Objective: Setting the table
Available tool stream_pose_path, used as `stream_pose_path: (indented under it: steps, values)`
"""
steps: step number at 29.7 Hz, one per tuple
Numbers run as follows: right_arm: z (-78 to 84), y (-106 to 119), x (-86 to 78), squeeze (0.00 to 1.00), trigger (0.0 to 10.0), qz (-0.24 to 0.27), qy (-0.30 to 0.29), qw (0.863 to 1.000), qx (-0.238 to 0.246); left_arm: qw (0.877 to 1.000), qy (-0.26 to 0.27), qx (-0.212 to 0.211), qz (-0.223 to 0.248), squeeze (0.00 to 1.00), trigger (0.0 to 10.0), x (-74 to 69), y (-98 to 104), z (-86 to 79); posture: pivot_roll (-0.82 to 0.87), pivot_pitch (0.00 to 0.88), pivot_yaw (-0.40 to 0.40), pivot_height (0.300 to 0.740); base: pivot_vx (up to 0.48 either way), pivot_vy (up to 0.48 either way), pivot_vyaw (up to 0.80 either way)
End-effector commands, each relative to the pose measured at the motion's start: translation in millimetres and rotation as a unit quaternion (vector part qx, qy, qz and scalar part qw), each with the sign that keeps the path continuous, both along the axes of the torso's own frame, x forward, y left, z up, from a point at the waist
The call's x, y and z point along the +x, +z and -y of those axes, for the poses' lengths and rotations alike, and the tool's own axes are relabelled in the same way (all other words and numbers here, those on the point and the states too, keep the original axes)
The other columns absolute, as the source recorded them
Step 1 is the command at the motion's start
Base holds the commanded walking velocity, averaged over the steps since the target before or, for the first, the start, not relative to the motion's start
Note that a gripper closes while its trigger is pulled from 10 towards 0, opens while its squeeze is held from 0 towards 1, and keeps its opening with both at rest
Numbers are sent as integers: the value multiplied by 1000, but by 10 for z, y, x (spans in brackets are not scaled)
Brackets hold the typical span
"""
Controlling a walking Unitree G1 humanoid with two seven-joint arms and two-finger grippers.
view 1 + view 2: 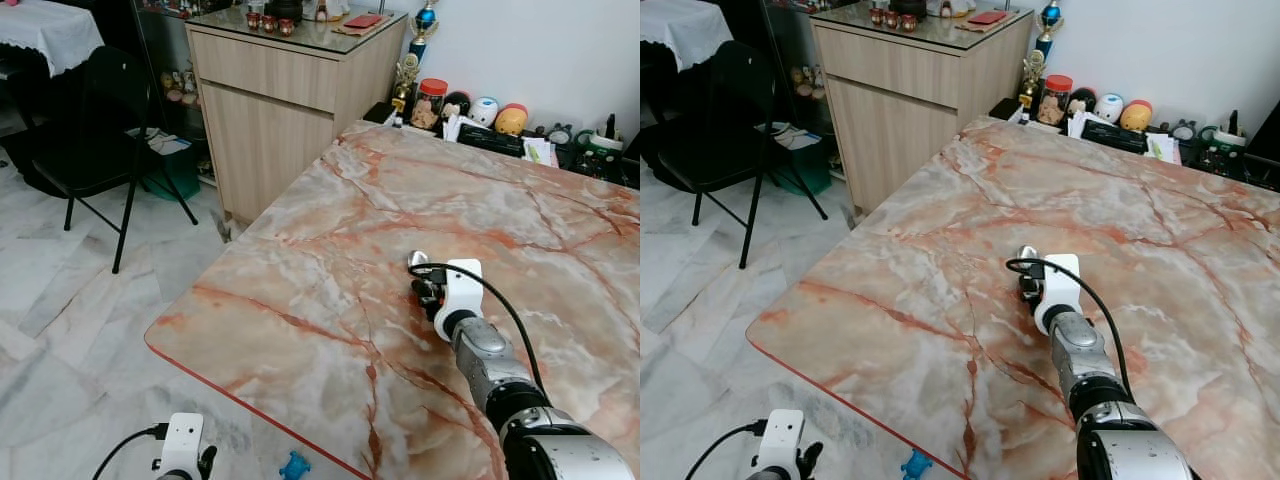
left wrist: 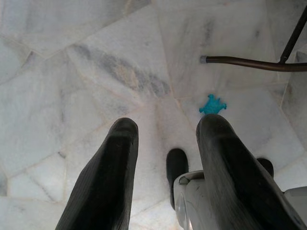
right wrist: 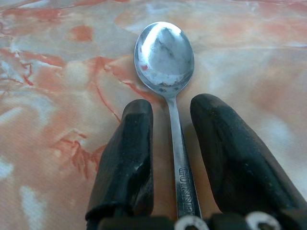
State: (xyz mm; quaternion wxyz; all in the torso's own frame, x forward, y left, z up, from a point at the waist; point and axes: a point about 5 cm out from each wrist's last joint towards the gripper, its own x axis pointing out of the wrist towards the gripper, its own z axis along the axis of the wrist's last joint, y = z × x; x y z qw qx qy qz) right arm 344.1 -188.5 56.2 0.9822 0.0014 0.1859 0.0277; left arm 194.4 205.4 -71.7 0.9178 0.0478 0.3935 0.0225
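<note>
The left gripper [image 2: 165, 143] hangs high over the floor [image 2: 72, 72], jaws parted, a small blue toy [image 2: 212, 104] below. On the marble worktop [image 1: 330, 250], the right gripper [image 3: 170, 129] straddles a spoon [image 3: 165, 55]; its jaws seem released, not quite touching the handle.

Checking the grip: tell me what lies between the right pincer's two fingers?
The spoon: its handle runs down the gap between the right pincer's fingers, bowl past the tips, over the table. The right wrist view shows this.
</note>
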Motion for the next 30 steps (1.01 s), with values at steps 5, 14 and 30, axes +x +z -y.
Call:
stream_pose_path:
  steps: [5,14,30]
  values:
    - [13,-49,-31,0,10000,-10,-4,1000,-1,1000,-7,6,-20,0,10000,-81,-45,-15,117,0,-64,740,0,0,0]
    - [42,-62,-41,0,10000,-14,-11,1000,-4,1000,-7,3,-21,0,10000,-85,-51,2,117,0,-67,740,0,0,0]
    - [25,-99,-66,0,0,-20,-7,1000,-3,1000,-7,0,-26,0,10000,-92,-58,5,119,0,-66,740,0,0,0]
